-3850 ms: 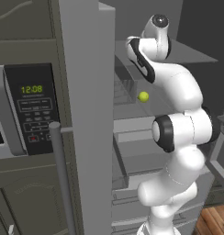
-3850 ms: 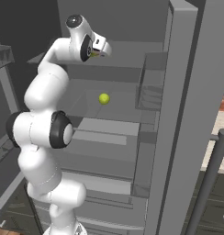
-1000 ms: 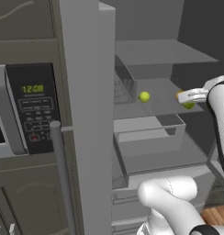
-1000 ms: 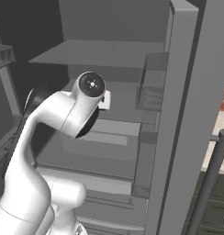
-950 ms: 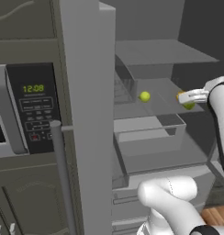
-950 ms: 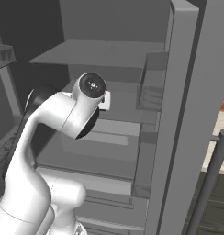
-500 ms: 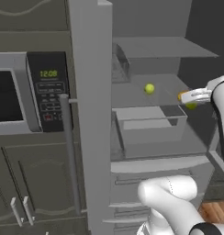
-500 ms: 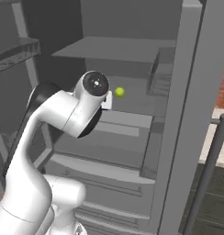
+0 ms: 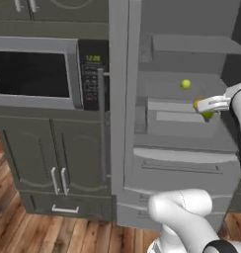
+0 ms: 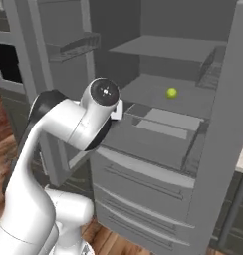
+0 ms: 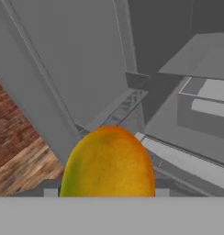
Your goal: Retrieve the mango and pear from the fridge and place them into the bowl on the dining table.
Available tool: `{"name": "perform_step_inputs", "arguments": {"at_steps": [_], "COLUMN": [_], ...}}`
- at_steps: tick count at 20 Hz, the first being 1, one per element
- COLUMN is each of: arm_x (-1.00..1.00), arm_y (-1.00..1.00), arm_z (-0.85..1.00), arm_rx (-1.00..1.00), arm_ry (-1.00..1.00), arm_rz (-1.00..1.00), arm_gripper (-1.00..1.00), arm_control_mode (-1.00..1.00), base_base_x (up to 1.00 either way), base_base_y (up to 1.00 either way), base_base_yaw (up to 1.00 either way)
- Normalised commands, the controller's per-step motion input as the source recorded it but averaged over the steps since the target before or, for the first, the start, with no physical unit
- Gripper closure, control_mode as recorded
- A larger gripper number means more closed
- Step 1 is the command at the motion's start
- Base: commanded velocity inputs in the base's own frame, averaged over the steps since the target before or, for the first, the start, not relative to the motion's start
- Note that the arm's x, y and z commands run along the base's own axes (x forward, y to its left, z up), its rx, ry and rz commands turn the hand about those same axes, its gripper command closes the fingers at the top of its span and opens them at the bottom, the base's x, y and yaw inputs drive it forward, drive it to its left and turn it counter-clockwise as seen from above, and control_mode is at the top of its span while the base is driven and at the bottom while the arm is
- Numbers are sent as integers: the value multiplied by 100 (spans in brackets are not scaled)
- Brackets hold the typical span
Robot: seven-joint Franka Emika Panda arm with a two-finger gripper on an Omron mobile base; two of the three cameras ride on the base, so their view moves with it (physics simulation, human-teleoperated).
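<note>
My gripper (image 9: 202, 105) is shut on the mango (image 11: 108, 163), an orange-yellow fruit with a green edge that bulges up at the bottom centre of the hand view. In the left base view the mango (image 9: 198, 104) sits at the hand, in front of the open fridge (image 9: 191, 128) at drawer height. The pear (image 9: 185, 84), small and yellow-green, lies alone on a grey fridge shelf, up and to the left of the hand. From the right base view the pear (image 10: 171, 92) shows on that same shelf. The bowl and the dining table are out of view.
The fridge's left door (image 9: 120, 99) stands open edge-on with a long bar handle (image 9: 100, 123). A dark microwave (image 9: 33, 74) and cabinet doors (image 9: 43, 163) stand to the left. The right door (image 10: 218, 124) is open too. Drawers (image 10: 143, 184) jut out below. The floor (image 9: 53, 232) is wooden.
The whole picture has shifted right and more floor shows, so the base has driven. My gripper still holds the mango at the same place beside the arm; the pear stays on its shelf.
</note>
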Motion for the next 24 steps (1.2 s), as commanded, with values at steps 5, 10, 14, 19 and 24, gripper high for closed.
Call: {"name": "perform_step_inputs", "arguments": {"at_steps": [5,10,14,19,24], "arm_x": [0,0,0,0,0], "arm_y": [0,0,0,0,0], "arm_z": [0,0,0,0,0], "arm_rx": [0,0,0,0,0], "arm_ry": [0,0,0,0,0], "arm_rz": [0,0,0,0,0], "arm_gripper": [100,100,100,100,100], "arm_control_mode": [100,100,100,100,100], "base_base_x": [-38,-42,-44,-43,-19], "base_base_y": [-1,0,0,0,0], "base_base_yaw": [55,60,58,57,55]}}
